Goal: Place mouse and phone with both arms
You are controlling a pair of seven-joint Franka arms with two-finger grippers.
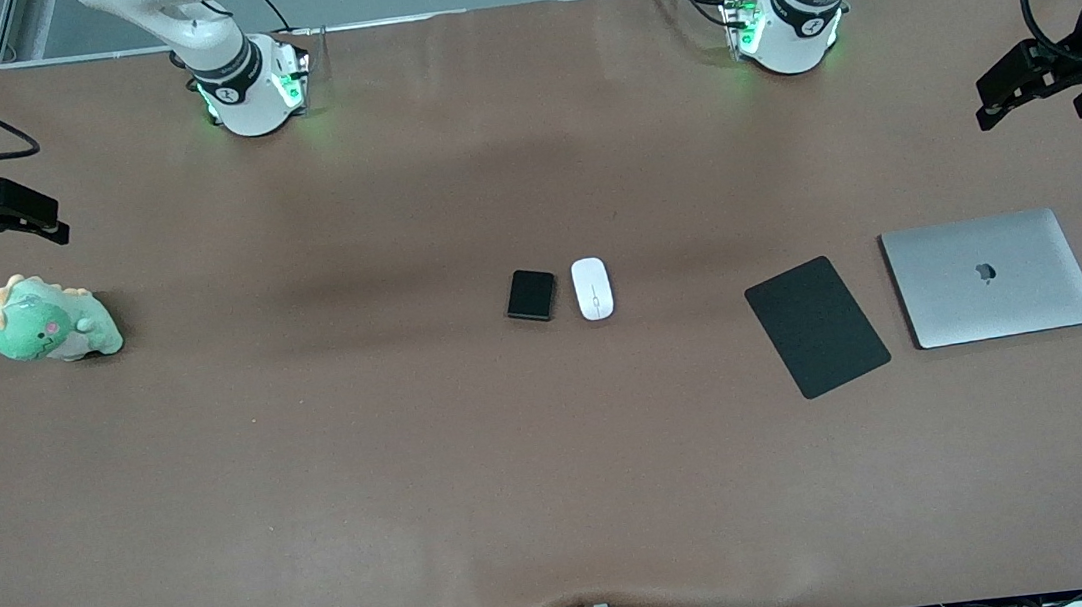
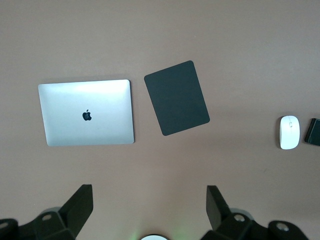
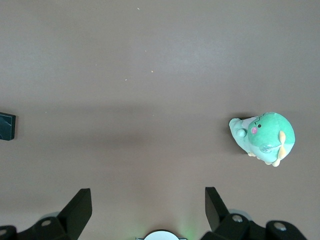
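The white mouse (image 1: 593,288) and the black phone (image 1: 531,294) lie side by side on the brown table near its middle, the phone toward the right arm's end. The left wrist view shows the mouse (image 2: 289,132) and part of the phone (image 2: 314,132). The right wrist view shows only a corner of the phone (image 3: 7,126). My left gripper (image 1: 987,101) is open and empty, raised over the left arm's end of the table; it also shows in its wrist view (image 2: 149,200). My right gripper (image 1: 55,222) is open and empty, raised over the right arm's end (image 3: 148,202).
A flat black mouse pad (image 1: 816,326) and a closed silver laptop (image 1: 991,276) lie toward the left arm's end. A green plush dinosaur (image 1: 48,322) sits toward the right arm's end. Both arm bases stand along the table edge farthest from the front camera.
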